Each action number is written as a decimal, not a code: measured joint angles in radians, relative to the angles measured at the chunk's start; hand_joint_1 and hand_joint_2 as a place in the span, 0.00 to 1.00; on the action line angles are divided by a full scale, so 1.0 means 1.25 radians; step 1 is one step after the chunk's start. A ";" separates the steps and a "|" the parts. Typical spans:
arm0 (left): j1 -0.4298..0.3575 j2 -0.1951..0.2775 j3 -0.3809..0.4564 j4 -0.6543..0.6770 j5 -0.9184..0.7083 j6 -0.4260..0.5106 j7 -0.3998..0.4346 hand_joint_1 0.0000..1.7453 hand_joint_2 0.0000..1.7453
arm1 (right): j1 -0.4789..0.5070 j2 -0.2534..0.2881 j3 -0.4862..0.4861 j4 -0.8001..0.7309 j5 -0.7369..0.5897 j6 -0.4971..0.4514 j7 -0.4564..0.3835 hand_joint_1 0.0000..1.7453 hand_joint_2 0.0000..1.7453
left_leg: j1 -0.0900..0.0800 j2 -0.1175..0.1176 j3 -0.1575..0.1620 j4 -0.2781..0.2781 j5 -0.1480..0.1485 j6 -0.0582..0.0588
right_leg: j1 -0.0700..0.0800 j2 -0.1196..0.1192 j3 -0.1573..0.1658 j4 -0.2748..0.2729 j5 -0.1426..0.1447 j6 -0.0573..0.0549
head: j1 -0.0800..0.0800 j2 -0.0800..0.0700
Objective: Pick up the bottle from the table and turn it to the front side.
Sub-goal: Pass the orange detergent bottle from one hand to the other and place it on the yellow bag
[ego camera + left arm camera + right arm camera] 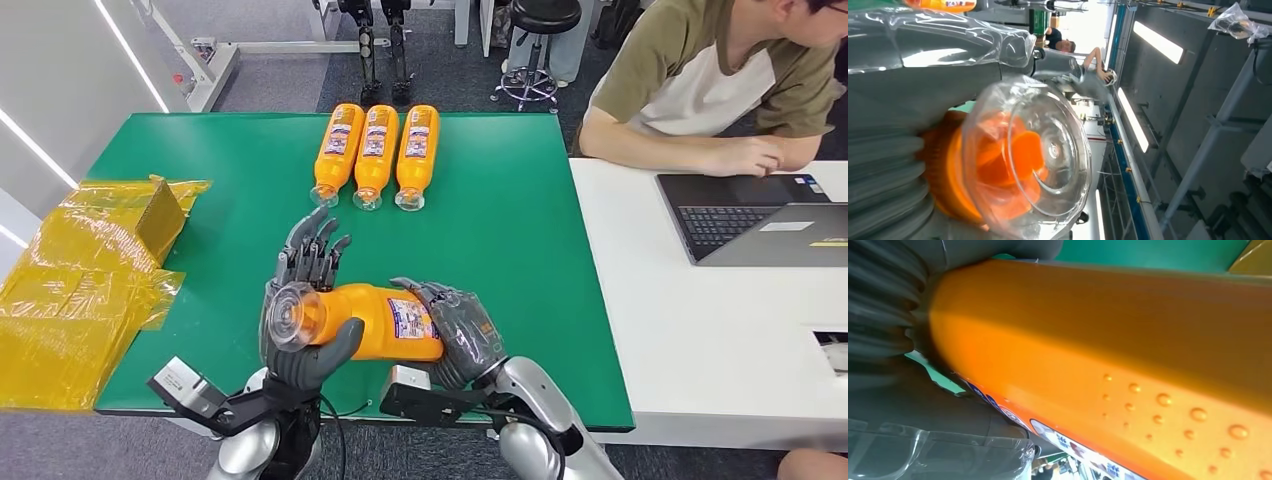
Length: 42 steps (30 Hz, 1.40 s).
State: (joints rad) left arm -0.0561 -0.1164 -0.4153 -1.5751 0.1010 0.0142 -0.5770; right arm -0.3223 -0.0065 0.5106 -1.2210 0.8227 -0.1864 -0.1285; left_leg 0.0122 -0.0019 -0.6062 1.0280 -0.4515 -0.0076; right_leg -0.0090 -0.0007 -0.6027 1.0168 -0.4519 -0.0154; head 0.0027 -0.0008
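Both hands support one orange bottle (pixel 375 322) above the near edge of the green table (pixel 230 190). The bottle lies horizontally, with its clear cap (pixel 292 315) pointing toward the robot's left and its label (pixel 412 318) facing up and slightly toward the right hand.

The left hand (pixel 300 310) holds the cap end: the thumb wraps under the neck, and the remaining fingers (pixel 315 245) extend upward behind the cap, spread apart. In the left wrist view, the transparent cap (pixel 1028 155) appears end-on, just beside the ribbed cover.

The right hand (pixel 462 330) grips the base end, with its fingers curled over the top of the bottle body. In the right wrist view, the orange body (pixel 1108 355) shows raised dots and the edge of the label.

Three further orange bottles (pixel 375 155) lie side by side at the far edge of the table, caps toward the robot. Yellow packaging (pixel 85 280) rests on the left of the table. A person (pixel 700 90) sits at the adjacent white table (pixel 680 330) beside a laptop (pixel 750 225).
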 joint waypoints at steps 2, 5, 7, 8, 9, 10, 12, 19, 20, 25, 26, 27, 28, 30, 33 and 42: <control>0.000 0.000 0.002 0.000 0.006 -0.011 -0.002 1.00 1.00 | -0.003 0.000 0.000 0.004 -0.005 -0.018 -0.009 0.96 1.00 | 0.000 0.000 0.000 0.000 0.000 0.000 | 0.000 0.000 0.000 0.000 0.000 0.000 | 0.000 0.000; 0.001 0.000 0.003 0.000 0.016 -0.028 -0.003 1.00 1.00 | -0.005 0.000 0.000 0.008 -0.016 -0.050 -0.025 0.76 1.00 | 0.000 0.000 0.000 0.000 0.000 0.000 | 0.000 0.000 0.000 0.000 0.000 0.000 | 0.000 0.000; 0.000 0.000 0.004 0.000 0.026 -0.037 -0.003 1.00 1.00 | -0.004 0.000 0.000 0.009 -0.028 -0.075 -0.039 0.29 1.00 | 0.000 0.000 0.000 0.000 0.000 0.000 | 0.000 0.000 0.000 0.000 0.000 0.000 | 0.000 0.000; -0.001 -0.001 0.004 0.000 0.032 -0.039 -0.003 1.00 1.00 | -0.003 0.001 0.000 0.009 -0.038 -0.091 -0.049 0.06 1.00 | 0.000 0.000 0.000 0.000 0.000 0.000 | 0.000 0.000 0.000 0.000 0.000 0.000 | 0.000 0.000; -0.002 -0.001 0.004 -0.001 0.037 -0.041 -0.002 1.00 1.00 | -0.001 0.002 -0.001 0.009 -0.051 -0.110 -0.061 0.00 1.00 | 0.000 0.000 0.000 0.000 0.000 0.000 | 0.000 0.000 0.000 0.000 0.000 0.000 | 0.000 0.000; -0.003 -0.002 0.005 -0.001 0.044 -0.040 0.001 1.00 1.00 | 0.002 0.004 -0.002 0.009 -0.065 -0.130 -0.075 0.00 1.00 | 0.000 0.000 0.000 0.000 0.000 0.000 | 0.000 0.000 0.000 0.000 0.000 0.000 | 0.000 0.000; -0.006 -0.005 0.006 -0.001 0.061 -0.036 0.014 1.00 1.00 | 0.008 0.008 -0.003 0.007 -0.095 -0.170 -0.106 0.00 1.00 | 0.000 0.000 0.000 0.000 0.000 0.000 | 0.000 0.000 0.000 0.000 0.000 0.000 | 0.000 0.000; -0.022 -0.012 0.010 0.007 0.089 -0.005 0.045 1.00 1.00 | 0.038 0.024 -0.002 -0.034 -0.204 -0.222 -0.197 0.00 1.00 | 0.000 0.000 0.000 0.000 0.000 0.000 | 0.000 0.000 0.000 0.000 0.000 0.000 | 0.000 0.000; -0.024 -0.012 0.011 0.010 0.089 -0.002 0.046 1.00 1.00 | 0.044 0.027 -0.002 -0.047 -0.230 -0.221 -0.213 0.00 1.00 | 0.000 0.000 0.000 0.000 0.000 0.000 | 0.000 0.000 0.000 0.000 0.000 0.000 | 0.000 0.000; -0.031 -0.010 0.015 0.026 0.050 0.046 0.047 1.00 1.00 | 0.085 0.037 0.005 -0.134 -0.355 -0.212 -0.294 0.00 1.00 | 0.000 0.000 0.000 0.000 0.000 0.000 | 0.000 0.000 0.000 0.000 0.000 0.000 | 0.000 0.000; -0.033 -0.009 0.017 0.029 0.033 0.061 0.046 1.00 1.00 | 0.093 0.037 0.009 -0.151 -0.368 -0.210 -0.303 0.00 1.00 | 0.000 0.000 0.000 0.000 0.000 0.000 | 0.000 0.000 0.000 0.000 0.000 0.000 | 0.000 0.000; -0.034 -0.007 0.020 0.031 0.019 0.072 0.045 1.00 1.00 | 0.099 0.037 0.013 -0.167 -0.375 -0.209 -0.309 0.00 1.00 | 0.000 0.000 0.000 0.000 0.000 0.000 | 0.000 0.000 0.000 0.000 0.000 0.000 | 0.000 0.000; -0.036 -0.005 0.022 0.033 0.007 0.082 0.045 1.00 1.00 | 0.104 0.037 0.017 -0.180 -0.380 -0.208 -0.313 0.00 1.00 | 0.000 0.000 0.000 0.000 0.000 0.000 | 0.000 0.000 0.000 0.000 0.000 0.000 | 0.000 0.000; -0.038 -0.002 0.026 0.035 -0.028 0.108 0.047 1.00 1.00 | 0.112 0.037 0.021 -0.201 -0.389 -0.208 -0.319 0.00 1.00 | 0.000 0.000 0.000 0.000 0.000 0.000 | 0.000 0.000 0.000 0.000 0.000 0.000 | 0.000 0.000; -0.039 0.011 0.041 0.035 -0.166 0.190 0.076 1.00 1.00 | 0.127 0.037 0.031 -0.238 -0.402 -0.216 -0.334 0.00 1.00 | 0.000 0.000 0.000 0.000 0.000 0.000 | 0.000 0.000 0.000 0.000 0.000 0.000 | 0.000 0.000; -0.063 0.185 0.220 0.047 -0.872 0.452 0.365 1.00 1.00 | 0.213 0.036 0.038 -0.360 -0.444 -0.301 -0.346 0.00 1.00 | 0.002 0.002 0.001 -0.001 0.000 -0.001 | 0.001 0.002 -0.001 0.001 -0.001 -0.002 | 0.000 0.000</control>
State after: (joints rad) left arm -0.1348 0.1150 -0.1401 -1.5161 -0.9889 0.5796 -0.1210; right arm -0.0555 0.0381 0.5575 -1.6705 0.2681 -0.5622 -0.5615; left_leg 0.0144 0.0006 -0.6053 1.0267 -0.4514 -0.0090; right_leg -0.0072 0.0015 -0.6035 1.0178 -0.4532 -0.0179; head 0.0027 -0.0007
